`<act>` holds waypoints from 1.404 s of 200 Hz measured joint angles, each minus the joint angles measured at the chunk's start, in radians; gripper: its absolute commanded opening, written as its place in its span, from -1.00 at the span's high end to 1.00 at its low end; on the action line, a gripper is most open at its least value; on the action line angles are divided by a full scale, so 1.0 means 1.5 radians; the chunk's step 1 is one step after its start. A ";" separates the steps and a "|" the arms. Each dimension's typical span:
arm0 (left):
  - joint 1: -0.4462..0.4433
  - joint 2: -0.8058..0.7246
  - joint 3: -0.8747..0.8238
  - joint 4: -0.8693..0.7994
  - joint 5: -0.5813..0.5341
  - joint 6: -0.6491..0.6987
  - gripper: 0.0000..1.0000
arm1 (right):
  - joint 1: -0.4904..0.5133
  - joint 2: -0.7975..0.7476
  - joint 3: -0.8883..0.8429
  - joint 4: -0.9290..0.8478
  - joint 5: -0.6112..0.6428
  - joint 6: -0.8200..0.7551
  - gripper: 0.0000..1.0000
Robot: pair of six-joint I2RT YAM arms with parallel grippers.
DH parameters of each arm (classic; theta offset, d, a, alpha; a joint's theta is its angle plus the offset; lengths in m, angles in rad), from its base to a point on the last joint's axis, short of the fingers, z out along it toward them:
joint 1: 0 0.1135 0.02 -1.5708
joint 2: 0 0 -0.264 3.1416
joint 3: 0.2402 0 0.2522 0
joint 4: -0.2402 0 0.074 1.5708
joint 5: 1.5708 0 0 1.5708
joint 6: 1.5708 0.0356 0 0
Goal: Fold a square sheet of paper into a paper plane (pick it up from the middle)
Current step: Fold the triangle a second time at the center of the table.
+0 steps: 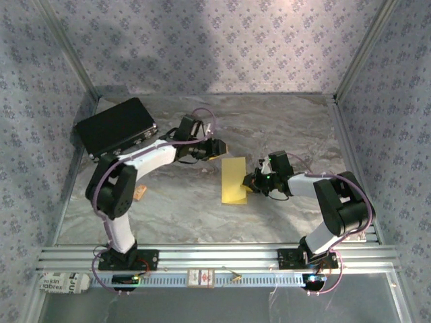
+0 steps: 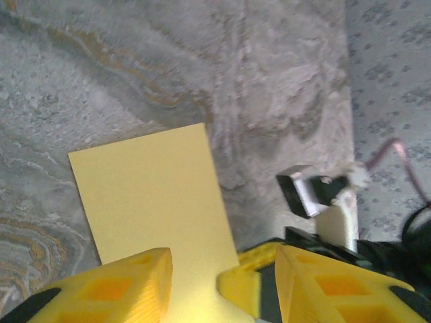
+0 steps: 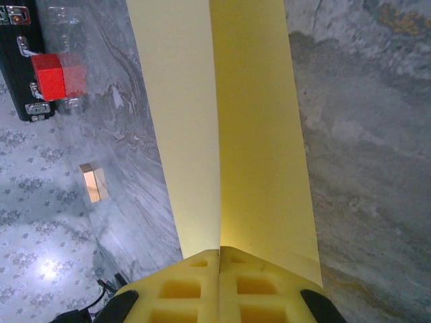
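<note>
The yellow sheet of paper [image 1: 234, 180] lies folded into a long rectangle on the marbled tabletop [image 1: 283, 128], roughly midway between the two arms. The right claw [image 3: 219, 259] is pressed shut, its yellow fingers meeting on the sheet's near end. From there the paper stretches away, with one layer's long edge running up its middle. The left claw [image 2: 222, 259] stands open at the sheet's opposite end. Its two fingers are spread apart above the paper, which shows in the gap between them. Whether they touch it is unclear. The black case [image 1: 114, 126] sits well apart at the far left corner, a red block [image 3: 50, 74] just beside it.
</note>
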 measured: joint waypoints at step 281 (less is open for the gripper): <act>-0.432 -0.087 -0.243 0.113 -0.558 0.462 -0.46 | -0.020 0.038 0.048 -0.058 -0.041 -0.055 0.75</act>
